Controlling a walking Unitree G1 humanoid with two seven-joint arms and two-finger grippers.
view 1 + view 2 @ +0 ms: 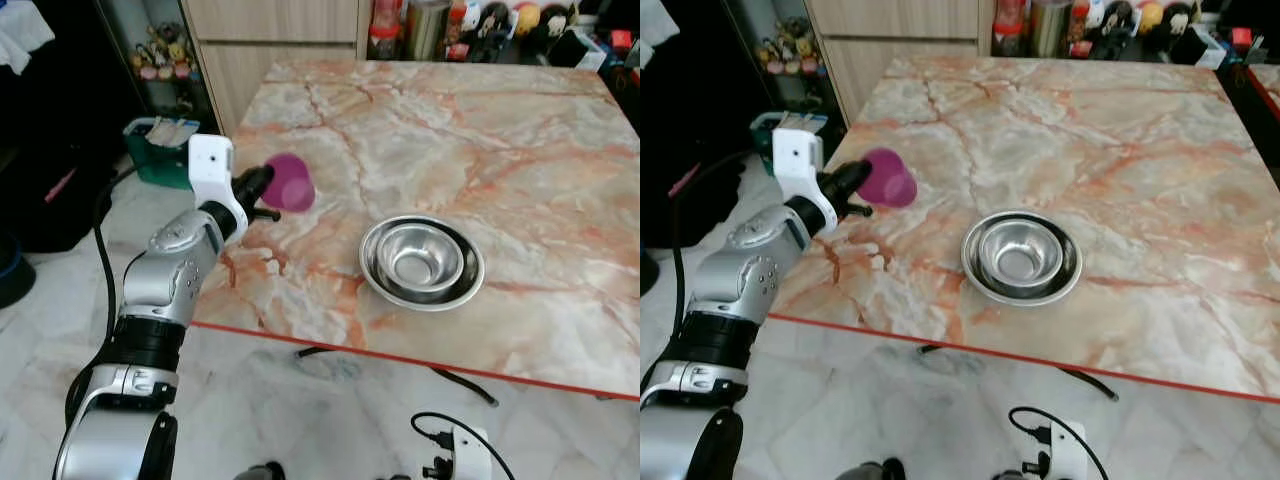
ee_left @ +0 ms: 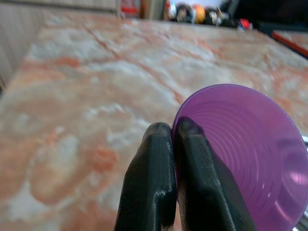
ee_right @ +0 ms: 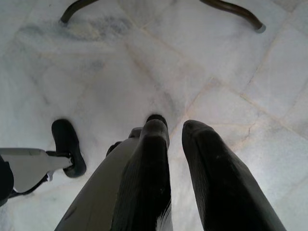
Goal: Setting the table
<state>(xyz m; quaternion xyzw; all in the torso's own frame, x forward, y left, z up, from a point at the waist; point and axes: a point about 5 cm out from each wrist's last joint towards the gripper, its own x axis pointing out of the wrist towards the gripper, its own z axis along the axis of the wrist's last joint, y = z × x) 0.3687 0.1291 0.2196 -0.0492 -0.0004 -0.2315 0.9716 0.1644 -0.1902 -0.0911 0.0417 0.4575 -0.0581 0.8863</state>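
My left gripper point(image 1: 268, 195) is shut on the rim of a purple plastic cup point(image 1: 290, 182), one finger inside it and one outside. The cup point(image 2: 240, 154) lies tipped on its side, mouth toward the wrist camera, just above the left edge of the marble table point(image 1: 450, 130). Two nested steel bowls point(image 1: 422, 262) sit on the table near its front edge, to the right of the cup and apart from it. My right gripper point(image 3: 175, 127) hangs idle over the floor, a small gap between its fingers.
The table's front edge has a red trim point(image 1: 400, 357). A green basket point(image 1: 160, 150) stands on the floor left of the table. Bottles and figurines point(image 1: 480, 25) line the far side. The white camera mount of my right wrist and its cable are above the floor in front.
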